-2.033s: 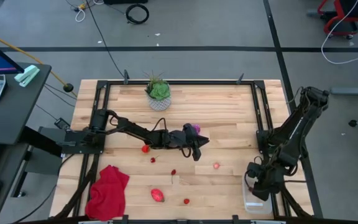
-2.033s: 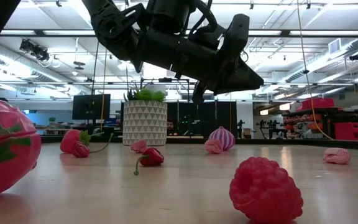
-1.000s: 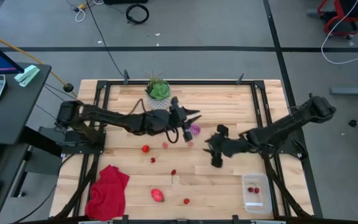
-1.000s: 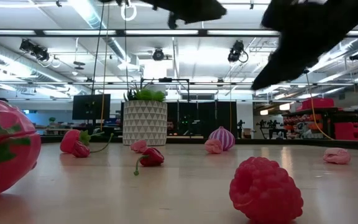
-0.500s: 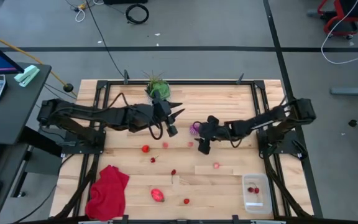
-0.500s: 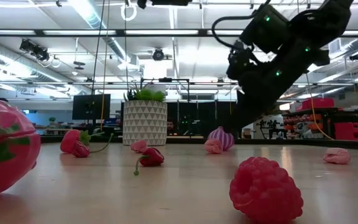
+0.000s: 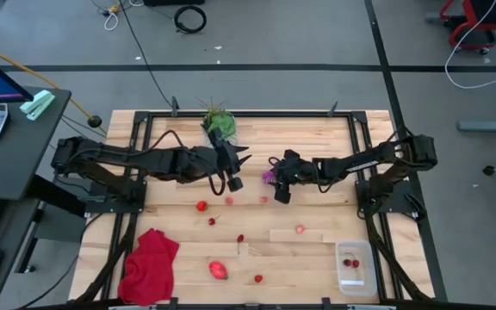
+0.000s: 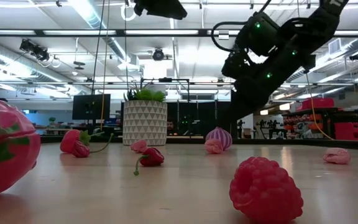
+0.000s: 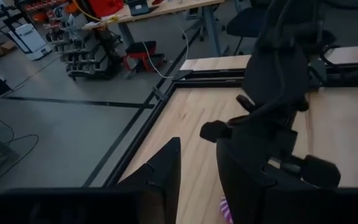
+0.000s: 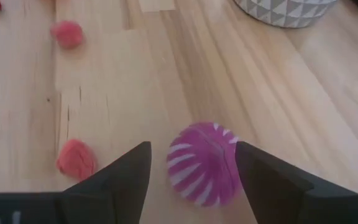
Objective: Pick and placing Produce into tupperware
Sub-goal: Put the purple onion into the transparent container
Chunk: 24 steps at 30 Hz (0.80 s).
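Note:
The purple ribbed ball rests on its underside on the wooden table, also seen as the ball and the ball. My right gripper is open and low, with one finger on each side of the ball. From above, the right gripper sits at the table's middle. My left gripper is open and raised, left of the ball and beside the plant. The clear tub at the near right holds a few red berries. The red-pink oval piece lies near the front edge, with small red berries scattered around.
A green plant in a white patterned pot stands at the far edge, close behind both grippers. A red cloth lies at the near left corner. Two pink berries sit just beside the right gripper's finger. Bare wood shows between the ball and the tub.
My right gripper has moved from right of centre toward the far left and stayed low, around the purple ball. My left gripper has drawn back from the ball toward the table's left and has risen. The ball has kept its place.

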### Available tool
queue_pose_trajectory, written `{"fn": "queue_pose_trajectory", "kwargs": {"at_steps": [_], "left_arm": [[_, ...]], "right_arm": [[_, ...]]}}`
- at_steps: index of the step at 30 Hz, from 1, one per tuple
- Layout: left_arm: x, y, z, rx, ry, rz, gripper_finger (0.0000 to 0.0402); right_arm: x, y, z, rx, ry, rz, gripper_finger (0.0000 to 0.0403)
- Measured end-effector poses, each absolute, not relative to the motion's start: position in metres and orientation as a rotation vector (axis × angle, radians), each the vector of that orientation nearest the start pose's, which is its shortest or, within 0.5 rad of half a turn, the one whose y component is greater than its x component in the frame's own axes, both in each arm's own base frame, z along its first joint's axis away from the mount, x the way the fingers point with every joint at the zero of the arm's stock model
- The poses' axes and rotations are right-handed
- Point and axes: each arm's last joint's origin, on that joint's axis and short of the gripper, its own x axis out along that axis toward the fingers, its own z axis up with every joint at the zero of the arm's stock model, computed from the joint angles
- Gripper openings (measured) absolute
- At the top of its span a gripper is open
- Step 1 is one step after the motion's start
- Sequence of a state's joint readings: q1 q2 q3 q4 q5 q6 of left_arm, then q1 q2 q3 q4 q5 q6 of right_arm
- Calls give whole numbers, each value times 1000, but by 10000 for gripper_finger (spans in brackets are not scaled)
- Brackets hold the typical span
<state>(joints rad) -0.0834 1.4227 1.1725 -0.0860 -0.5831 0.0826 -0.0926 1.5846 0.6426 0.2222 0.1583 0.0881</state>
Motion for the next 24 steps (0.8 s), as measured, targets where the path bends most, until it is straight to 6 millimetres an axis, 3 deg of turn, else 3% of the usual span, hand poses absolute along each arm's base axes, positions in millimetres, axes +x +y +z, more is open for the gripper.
{"fn": "queue_pose_trajectory", "kwargs": {"at_steps": [6,16,24], "left_arm": [[320,-11,332,189,336,482,107],[320,-11,331,183,345,483,107],[318,-11,325,122,396,495,107]], "right_arm": [[294,-44,130,74,682,-260,243],[297,-44,109,98,755,-260,243],[295,-40,111,111,765,-258,243]]}}
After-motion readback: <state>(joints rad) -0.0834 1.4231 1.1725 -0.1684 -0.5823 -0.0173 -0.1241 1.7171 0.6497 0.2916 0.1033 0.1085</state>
